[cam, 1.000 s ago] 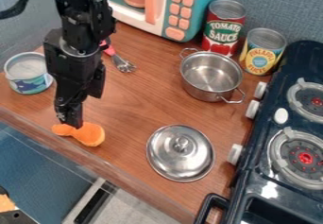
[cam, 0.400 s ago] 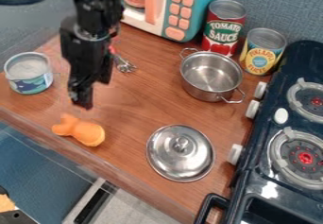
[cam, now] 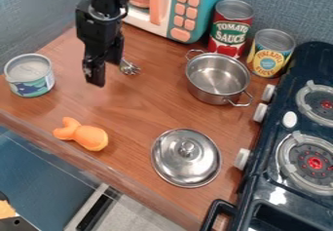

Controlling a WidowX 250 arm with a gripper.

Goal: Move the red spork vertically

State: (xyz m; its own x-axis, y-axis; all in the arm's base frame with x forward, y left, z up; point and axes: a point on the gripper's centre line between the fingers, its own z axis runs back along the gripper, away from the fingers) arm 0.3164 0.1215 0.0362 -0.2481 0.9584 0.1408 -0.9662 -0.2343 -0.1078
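The arm hides the handle of the spork (cam: 130, 68), leaving its metal head in sight left of the pot (cam: 216, 79). The toy microwave (cam: 168, 10), beyond the pot to the left, is cut off by the top edge, as is the arm; the stove (cam: 263, 196), right of the pot, runs out of view. At the lower left corner, far from the pot, is a cut-off object too partial to name.

There are three cans: one red-labelled (cam: 230, 30) and one yellow-labelled (cam: 270, 54), both just behind the pot, and one blue-green (cam: 30, 76), well left of it. There is one lid (cam: 186, 158), in front of the pot, and one orange toy (cam: 88, 135), in front and to its left. Two burners show on the stove.

The gripper (cam: 96, 83) hangs over the worktop (cam: 143, 103), left of the pot. The spork's head lies right of the jaws and slightly farther back. They are wide open and hold nothing.
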